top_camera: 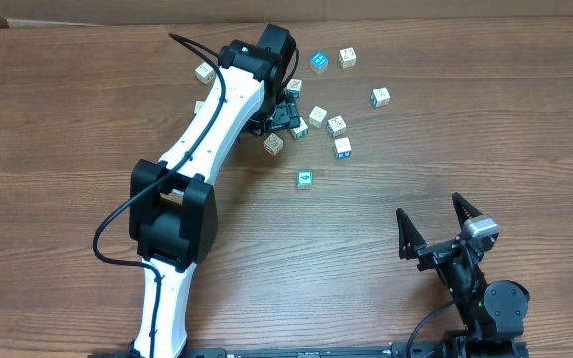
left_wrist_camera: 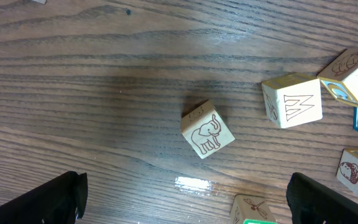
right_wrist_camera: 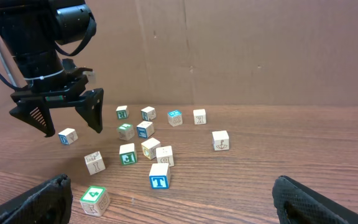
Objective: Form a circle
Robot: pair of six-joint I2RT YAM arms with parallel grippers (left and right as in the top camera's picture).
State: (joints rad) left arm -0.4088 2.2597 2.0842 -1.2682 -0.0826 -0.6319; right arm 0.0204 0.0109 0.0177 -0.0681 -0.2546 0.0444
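Nearest the left wrist camera, an elephant cube (left_wrist_camera: 207,129) lies on the table (left_wrist_camera: 104,93) beneath the left gripper (top_camera: 285,111), whose fingers stand wide, holding nothing. Loose cubes (top_camera: 337,126) lie scattered around it, forming no circle. Well apart, the right gripper (top_camera: 429,214) hovers wide and empty.

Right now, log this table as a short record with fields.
surface: brown wooden table
pieces: small white and teal printed cubes, loosely scattered, no circle yet
outlier: green-faced cube marked 4, apart from the cluster
left side: white and black left arm over the cluster, jaws open, empty
under left wrist: pale cube with elephant print
right side: black right arm away from the cubes, jaws open, empty
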